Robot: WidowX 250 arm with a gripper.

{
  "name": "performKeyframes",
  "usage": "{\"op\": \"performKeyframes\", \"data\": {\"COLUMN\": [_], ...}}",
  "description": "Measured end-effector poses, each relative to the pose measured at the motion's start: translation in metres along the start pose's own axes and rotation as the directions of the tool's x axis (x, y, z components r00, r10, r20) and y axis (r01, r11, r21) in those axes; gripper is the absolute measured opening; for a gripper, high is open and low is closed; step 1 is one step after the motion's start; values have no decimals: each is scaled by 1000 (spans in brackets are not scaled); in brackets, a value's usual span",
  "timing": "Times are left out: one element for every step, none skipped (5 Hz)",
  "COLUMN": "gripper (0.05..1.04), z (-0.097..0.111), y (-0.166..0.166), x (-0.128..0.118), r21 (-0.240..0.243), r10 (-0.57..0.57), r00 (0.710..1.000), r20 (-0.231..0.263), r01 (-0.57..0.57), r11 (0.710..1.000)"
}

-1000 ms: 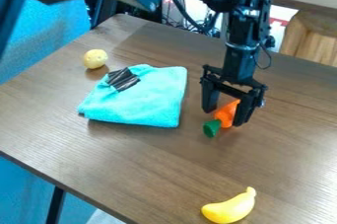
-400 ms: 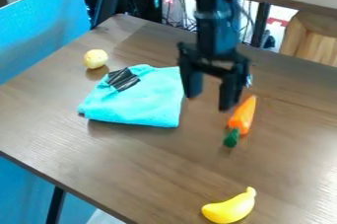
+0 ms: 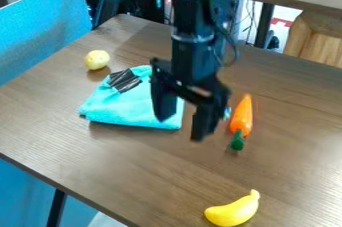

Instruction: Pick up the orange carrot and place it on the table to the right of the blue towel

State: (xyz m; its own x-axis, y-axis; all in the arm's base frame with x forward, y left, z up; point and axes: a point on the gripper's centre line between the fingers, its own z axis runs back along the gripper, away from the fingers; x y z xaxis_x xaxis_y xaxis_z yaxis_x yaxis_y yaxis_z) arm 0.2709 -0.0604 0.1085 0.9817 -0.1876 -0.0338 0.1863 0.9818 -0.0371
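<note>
Clock positions are as seen in the view, near to far. Yellow curved toy banana (image 3: 232,212) near the close edge of the brown wood-grain bench (image 3: 100,153), about 5 o'clock, its stem end pointing to 1 o'clock. Long tapered orange toy carrot with a green top (image 3: 242,117) lies flat at 3 o'clock from the gripper, green end to 6 o'clock, narrow orange end to 12. Black two-finger gripper (image 3: 182,126) hangs mid-bench, fingers wide apart with a big gap, nothing held; it sits between carrot and cloth and covers part of the cloth's 3 o'clock side in view, can't tell if touching. Folded turquoise fabric cloth (image 3: 133,107) at 9 to 10 o'clock from the gripper, black patch with pale lines (image 3: 124,80) at its 11 o'clock corner. Round pale-yellow toy potato (image 3: 97,59) past the cloth, 10 o'clock, near the bench's left edge. Bright blue panel (image 3: 40,41) beyond that edge, light wood piece (image 3: 319,41) at 2 o'clock, far side
</note>
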Motion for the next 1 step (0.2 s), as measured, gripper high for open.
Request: {"op": "performKeyframes", "data": {"gripper": [1001], "z": [-13], "y": [-9], "x": [-19], "r21": [4], "r10": [-29], "r00": [998], "r20": [-57], "r01": [29], "r11": [1000]}}
